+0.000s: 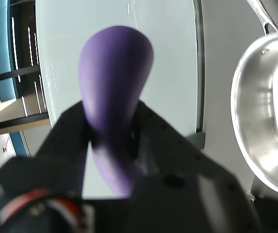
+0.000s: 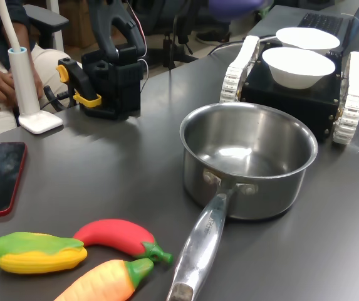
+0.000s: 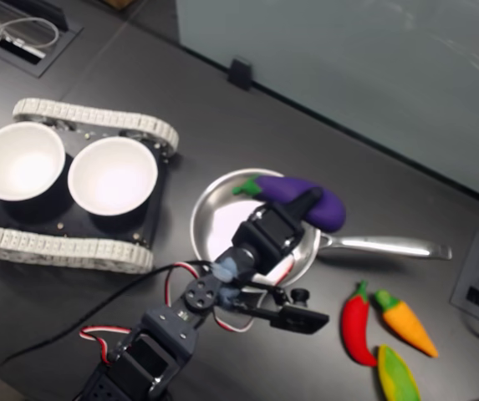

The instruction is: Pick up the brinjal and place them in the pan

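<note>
1. Bowls (image 3: 20, 161) (image 3: 112, 175): two, white, side by side on a black tracked base (image 3: 72, 217), at the pan's left in the second exterior view.
2. Arm: black, reaching up from the second exterior view's lower edge to the pan.
3. Gripper (image 3: 299, 207): closed on the brinjal, black jaws pressing its sides in the wrist view.
4. Brinjal (image 3: 298, 199): purple, green cap toward the bowls, held lying level above the pan's rim on the handle side in the second exterior view; whether it touches the rim cannot be told.
5. Pan (image 3: 210, 217): steel, nothing in it, on the dark table (image 3: 222, 117); handle pointing to the second exterior view's right.
6. Toys right of the pan, below its handle, in the second exterior view: red chilli (image 3: 356, 324), carrot (image 3: 406, 323), corn (image 3: 396, 376).
</note>
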Action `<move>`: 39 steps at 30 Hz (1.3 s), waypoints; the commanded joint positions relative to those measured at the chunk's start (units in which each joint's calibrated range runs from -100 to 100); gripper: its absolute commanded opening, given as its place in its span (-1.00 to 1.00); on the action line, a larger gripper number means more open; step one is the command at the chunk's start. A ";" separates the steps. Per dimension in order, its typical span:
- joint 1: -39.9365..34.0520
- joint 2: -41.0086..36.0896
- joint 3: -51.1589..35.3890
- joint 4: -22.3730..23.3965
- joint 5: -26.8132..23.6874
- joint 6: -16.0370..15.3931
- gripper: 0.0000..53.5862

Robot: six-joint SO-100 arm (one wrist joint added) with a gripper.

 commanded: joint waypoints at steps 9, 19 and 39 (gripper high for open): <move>-10.05 -4.43 5.37 -4.59 -0.93 3.74 -1.00; -11.77 -4.10 13.54 -7.58 -1.22 4.75 -1.00; -11.77 -4.69 27.99 -15.34 -0.29 4.75 -1.00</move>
